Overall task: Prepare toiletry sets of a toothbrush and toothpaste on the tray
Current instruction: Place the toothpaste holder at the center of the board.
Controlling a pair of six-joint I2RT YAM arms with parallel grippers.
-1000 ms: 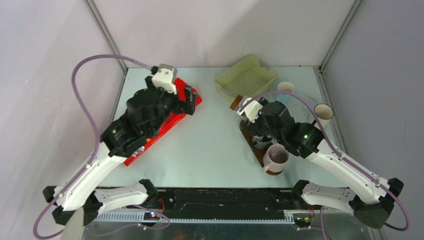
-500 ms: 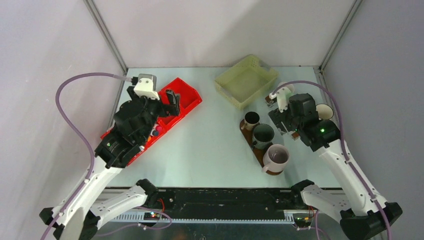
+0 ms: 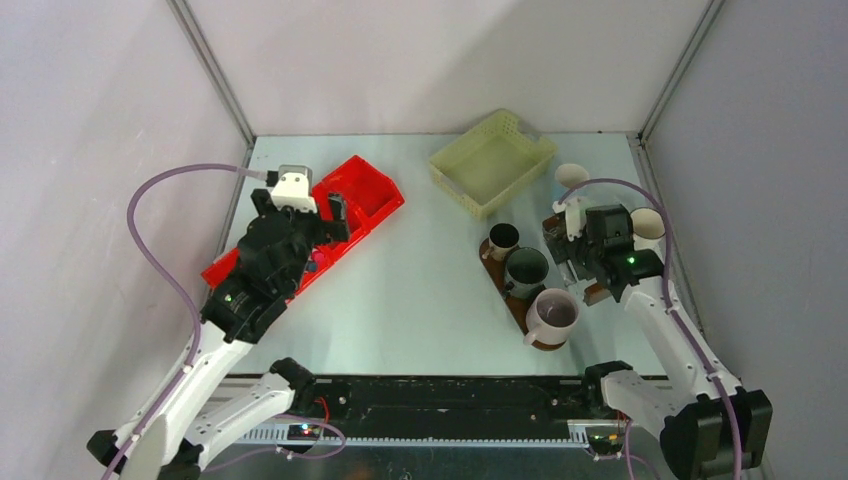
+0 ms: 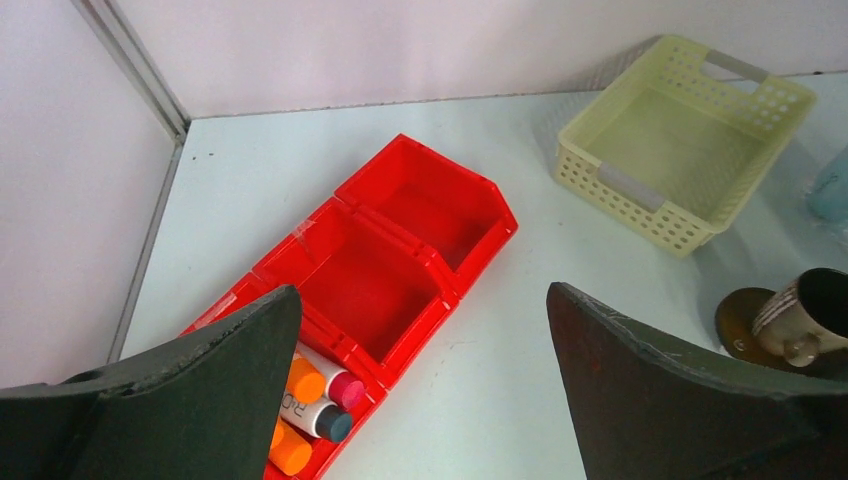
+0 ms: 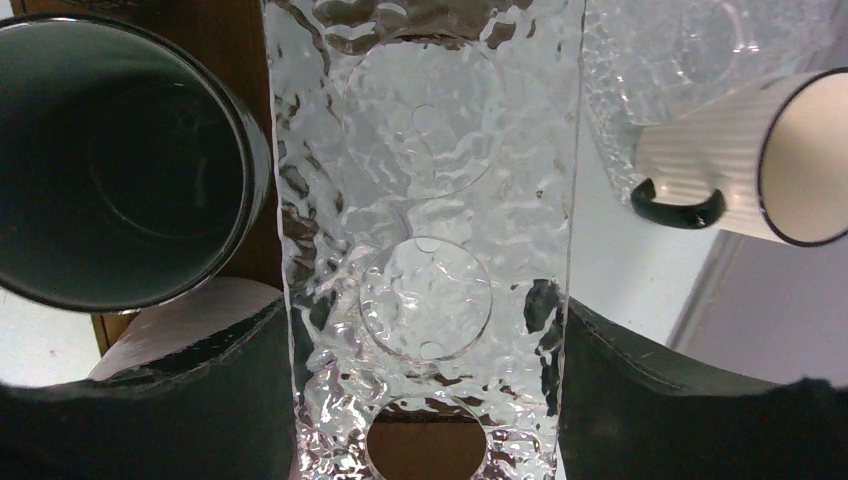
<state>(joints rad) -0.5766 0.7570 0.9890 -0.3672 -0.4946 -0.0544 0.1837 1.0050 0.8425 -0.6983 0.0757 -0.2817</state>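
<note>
Lettering: one faint mark only.
A white tube (image 4: 303, 412) lying in the red bin (image 4: 440, 215) carries small dark letters, perhaps beginning with "R", but they are too small and blurred to read for certain.

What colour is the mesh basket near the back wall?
Pale yellow; the basket shows best in the left wrist view.

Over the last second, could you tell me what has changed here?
The right gripper swung rightward off the tray, uncovering the brown mug and green mug; a clear bumpy piece now sits between its fingers, grip unclear. The left gripper, open, drew back along the red bin. The third mug, basket and bin stayed put.
</note>
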